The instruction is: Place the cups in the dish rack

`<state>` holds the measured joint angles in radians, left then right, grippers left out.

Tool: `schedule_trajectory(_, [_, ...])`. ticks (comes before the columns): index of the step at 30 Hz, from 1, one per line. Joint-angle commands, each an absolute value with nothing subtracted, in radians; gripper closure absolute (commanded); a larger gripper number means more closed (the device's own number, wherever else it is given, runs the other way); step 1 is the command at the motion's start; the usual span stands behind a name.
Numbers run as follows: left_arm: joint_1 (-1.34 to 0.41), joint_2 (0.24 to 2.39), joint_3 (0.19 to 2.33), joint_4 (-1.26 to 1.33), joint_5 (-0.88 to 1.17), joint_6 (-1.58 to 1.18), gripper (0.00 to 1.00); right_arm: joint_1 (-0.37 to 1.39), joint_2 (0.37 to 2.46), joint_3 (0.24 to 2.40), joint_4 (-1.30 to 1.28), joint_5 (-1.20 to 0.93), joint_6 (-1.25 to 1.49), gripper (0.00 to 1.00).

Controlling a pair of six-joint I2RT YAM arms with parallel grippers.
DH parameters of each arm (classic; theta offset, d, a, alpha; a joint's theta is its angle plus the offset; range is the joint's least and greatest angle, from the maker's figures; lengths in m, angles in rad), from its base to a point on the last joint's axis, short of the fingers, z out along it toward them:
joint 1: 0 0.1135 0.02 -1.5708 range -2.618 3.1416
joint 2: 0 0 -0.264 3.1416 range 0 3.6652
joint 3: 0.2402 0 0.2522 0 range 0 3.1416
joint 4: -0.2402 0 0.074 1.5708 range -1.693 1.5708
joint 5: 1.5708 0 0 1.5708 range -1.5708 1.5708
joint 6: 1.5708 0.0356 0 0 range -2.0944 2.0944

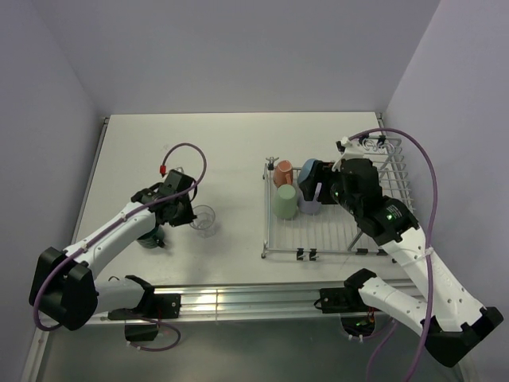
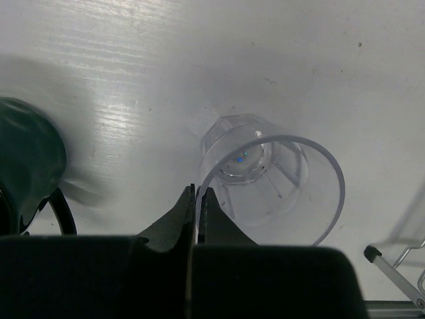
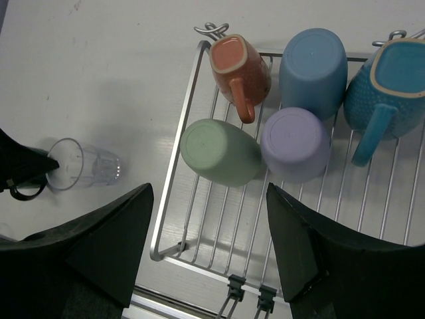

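A clear glass tumbler (image 1: pixel 204 220) (image 2: pixel 272 179) (image 3: pixel 83 164) stands on the table left of the dish rack (image 1: pixel 266 215) (image 3: pixel 174 179). My left gripper (image 1: pixel 186 212) (image 2: pixel 197 194) is shut on its near rim, one finger inside the wall and one outside. A dark green mug (image 1: pixel 151 237) (image 2: pixel 26 159) sits just left of that gripper. In the rack are an orange mug (image 3: pixel 236 63), a blue cup (image 3: pixel 313 63), a textured blue mug (image 3: pixel 392 86), a pale green cup (image 3: pixel 222 151) and a lavender cup (image 3: pixel 295 143). My right gripper (image 1: pixel 320 189) (image 3: pixel 209 187) hangs open above the rack, holding nothing.
The rack's front half (image 3: pixel 279 226) is bare wire, and its raised side section (image 1: pixel 390 159) is at the right near the wall. A metal rail (image 1: pixel 238 298) runs along the table's near edge. White walls close in the back and both sides.
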<state>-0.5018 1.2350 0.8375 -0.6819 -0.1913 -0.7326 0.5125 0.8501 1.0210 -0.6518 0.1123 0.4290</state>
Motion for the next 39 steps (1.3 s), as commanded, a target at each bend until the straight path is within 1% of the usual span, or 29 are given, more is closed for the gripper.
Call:
schedule_trajectory(1, [-0.505,1.207,0.877,-0.661,-0.166,-0.703,1.0,0.506,0.854,1.077,-0.663,0.147,0.42,0.24])
schedule_trajectory(3, [-0.505,1.178,0.931,-0.693,-0.175,-0.696,1.0,0.506,0.854,1.086,-0.666,0.15,0.422,0.24])
schedule_trajectory(8, [-0.502,1.143,1.156,-0.755,-0.157,-0.649,1.0,0.506,0.859,1.111,-0.667,0.134,0.428,0.24])
schedule_trajectory(11, [-0.492,1.16,1.271,-0.749,-0.068,-0.615,1.0,0.508,0.862,1.124,-0.663,0.115,0.434,0.24])
schedule_trajectory(13, [-0.482,1.175,1.313,-0.689,0.056,-0.591,1.0,0.506,0.858,1.132,-0.661,0.103,0.44,0.24])
schedule_trajectory(14, [-0.477,1.178,1.315,-0.66,0.102,-0.591,1.0,0.506,0.854,1.134,-0.658,0.089,0.443,0.24])
schedule_trajectory(15, [-0.466,1.181,1.319,-0.637,0.198,-0.597,1.0,0.508,0.848,1.135,-0.654,0.078,0.443,0.24])
schedule_trajectory(18, [-0.45,1.175,1.281,-0.476,0.343,-0.629,1.0,0.508,0.828,1.138,-0.638,0.02,0.445,0.24])
schedule_trajectory(19, [-0.446,1.174,1.257,-0.439,0.432,-0.641,1.0,0.506,0.824,1.14,-0.635,0.008,0.448,0.24])
schedule_trajectory(20, [-0.443,1.167,1.238,-0.343,0.469,-0.656,1.0,0.506,0.819,1.141,-0.635,0.005,0.452,0.24])
schedule_trajectory(22, [-0.439,1.163,1.191,-0.261,0.543,-0.707,1.0,0.506,0.807,1.14,-0.629,-0.032,0.453,0.24])
schedule_trajectory(28, [-0.423,1.184,1.118,-0.036,0.666,-0.793,1.0,0.506,0.772,1.138,-0.6,-0.067,0.445,0.24])
schedule_trajectory(30, [-0.422,1.184,1.091,0.076,0.718,-0.836,1.0,0.506,0.747,1.118,-0.543,-0.113,0.439,0.23])
schedule_trajectory(34, [-0.419,1.204,1.082,0.159,0.756,-0.873,1.0,0.508,0.733,1.097,-0.451,-0.26,0.469,0.23])
schedule_trajectory(39, [-0.417,1.213,1.039,0.314,0.824,-0.965,1.0,0.508,0.744,1.071,-0.33,-0.394,0.515,0.23])
